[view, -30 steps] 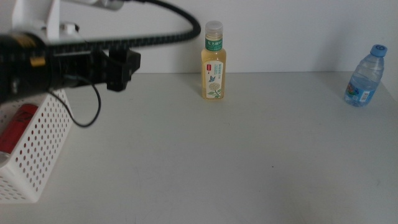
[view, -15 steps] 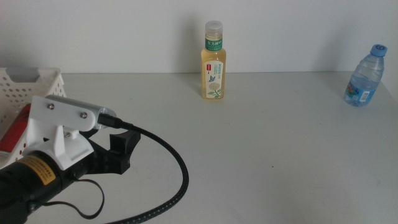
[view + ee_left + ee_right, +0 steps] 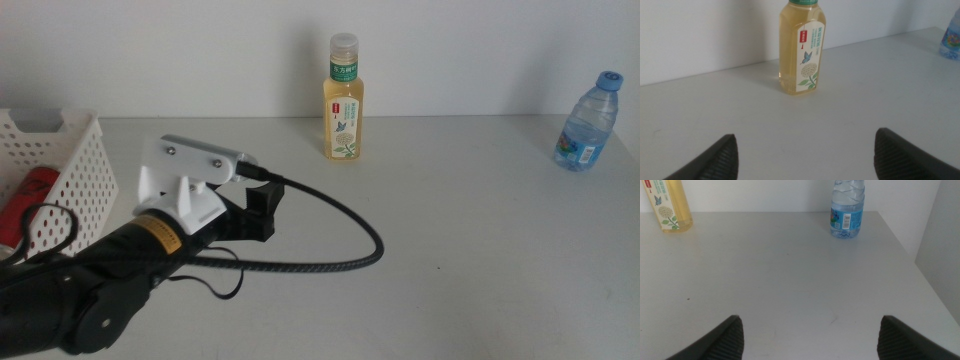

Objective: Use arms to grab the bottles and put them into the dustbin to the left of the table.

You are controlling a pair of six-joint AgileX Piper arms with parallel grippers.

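A yellow tea bottle [image 3: 344, 100] with a green-white label stands upright at the back middle of the table [image 3: 450, 250]; the left wrist view shows the same tea bottle [image 3: 801, 47] straight ahead. My left gripper [image 3: 258, 207] is open and empty, low over the table, left of and nearer than that bottle. In the left wrist view the left gripper [image 3: 805, 152] has wide-spread jaws. A clear water bottle [image 3: 588, 122] with a blue cap stands at the far right. A red can [image 3: 30, 200] lies inside the white dustbin [image 3: 75, 165] at the left. My right gripper [image 3: 810, 332] is open, well short of the water bottle [image 3: 847, 207].
A thick black cable [image 3: 340, 262] loops over the table from the left arm. A white wall [image 3: 200, 50] backs the table. The table's right edge [image 3: 920, 275] drops off just beyond the water bottle.
The left arm has come away from the dustbin, dropped low and swung rightward toward the tea bottle. The red can stays in the dustbin. Both standing bottles have not moved.
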